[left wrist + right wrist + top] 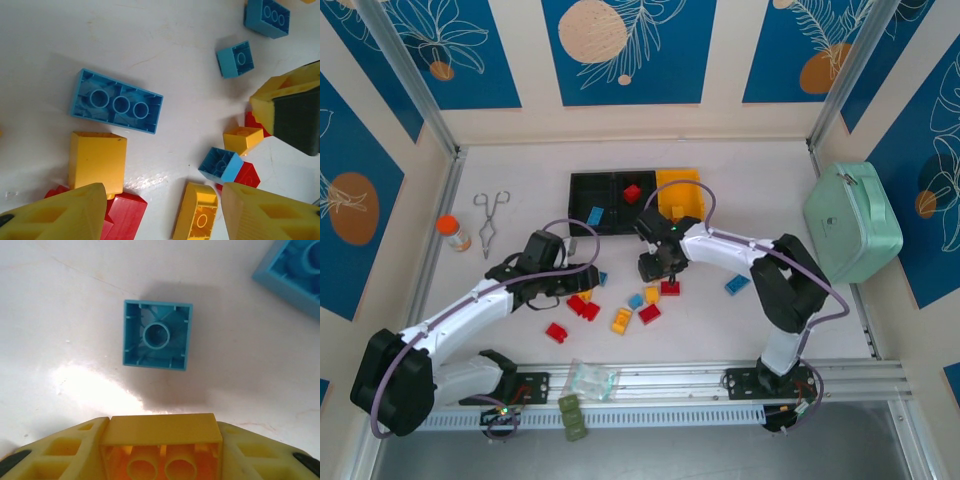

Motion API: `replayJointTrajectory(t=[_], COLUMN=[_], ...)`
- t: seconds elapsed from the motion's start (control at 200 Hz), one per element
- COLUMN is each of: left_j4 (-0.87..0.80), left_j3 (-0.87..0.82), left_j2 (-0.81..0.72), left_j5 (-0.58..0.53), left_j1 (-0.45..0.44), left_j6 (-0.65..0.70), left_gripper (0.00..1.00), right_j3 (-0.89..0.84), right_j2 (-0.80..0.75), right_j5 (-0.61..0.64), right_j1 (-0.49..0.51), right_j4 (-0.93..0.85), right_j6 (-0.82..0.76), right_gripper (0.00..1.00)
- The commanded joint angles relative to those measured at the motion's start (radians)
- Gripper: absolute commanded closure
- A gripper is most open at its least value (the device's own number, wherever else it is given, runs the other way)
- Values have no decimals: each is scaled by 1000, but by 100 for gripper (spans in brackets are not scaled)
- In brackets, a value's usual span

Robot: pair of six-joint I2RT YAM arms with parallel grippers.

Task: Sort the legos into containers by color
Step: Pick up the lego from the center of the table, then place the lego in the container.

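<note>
My right gripper [658, 268] [162, 442] is shut on a yellow brick [162, 432], held just above the table over an upturned light blue brick [157, 335]. My left gripper [556, 290] [165, 215] hangs open over scattered legos. Between its fingers lie a yellow brick [197, 212] and a red brick [122, 217]. A long blue brick [117, 102] and a yellow block [97, 160] lie just beyond. The bins stand at the back: a left black one [582, 182] with a blue brick, a middle black one [623, 203] with a red brick [632, 192], and a yellow one [692, 182].
A mint-green case [853, 222] sits at the right. Metal tongs [490, 222] and an orange-capped bottle [453, 233] lie at the left. A clear bag [590, 380] rests on the front rail. Loose bricks spread between the arms, with a blue one [736, 284] off to the right.
</note>
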Motion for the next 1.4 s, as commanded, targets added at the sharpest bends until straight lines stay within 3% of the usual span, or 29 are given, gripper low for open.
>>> replayJointTrajectory(t=[0.0,0.325,0.77,1.396], left_j4=[29,54,61,55], left_j3=[13,79,132,127], left_j2=[18,81,134,135], left_j5=[33,29,19,-5], left_j1=[-21,-72,-113,-132], left_j6=[-9,-11,-11,-21], left_gripper=[38,38,38,38], right_j3=[45,211,492,844], right_j2=[-64,-23,206,497], right_j5=[11,25,37,50], right_j1=[-16,-153,-298,-367], right_j4=[-46,-118,-191,-286], right_j6=[10,43,83,110], right_gripper=[53,53,53,51])
